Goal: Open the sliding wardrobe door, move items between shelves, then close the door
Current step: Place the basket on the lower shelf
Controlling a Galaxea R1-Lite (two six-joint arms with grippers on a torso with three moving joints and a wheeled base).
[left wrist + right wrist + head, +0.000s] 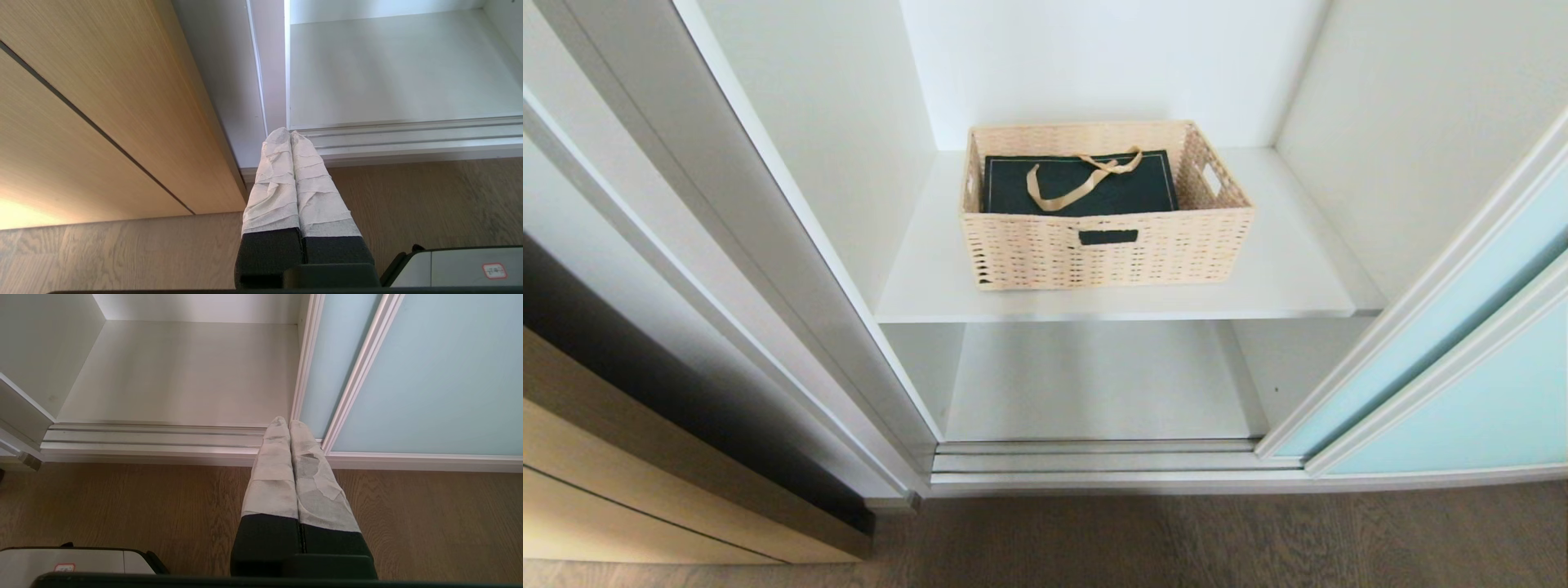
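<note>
The wardrobe stands open. A tan wicker basket sits on the upper white shelf, and a flat dark green gift bag with a gold ribbon handle lies inside it. The lower shelf is bare. The pale blue-green sliding door is pushed aside at the right, also seen as the sliding door in the right wrist view. Neither arm shows in the head view. My left gripper hangs shut over the floor near the door track. My right gripper hangs shut and empty by the door's frame.
A light wood cabinet front stands to the left of the wardrobe. Brown wood-grain floor runs along the front of it. A corner of my grey base shows low in both wrist views.
</note>
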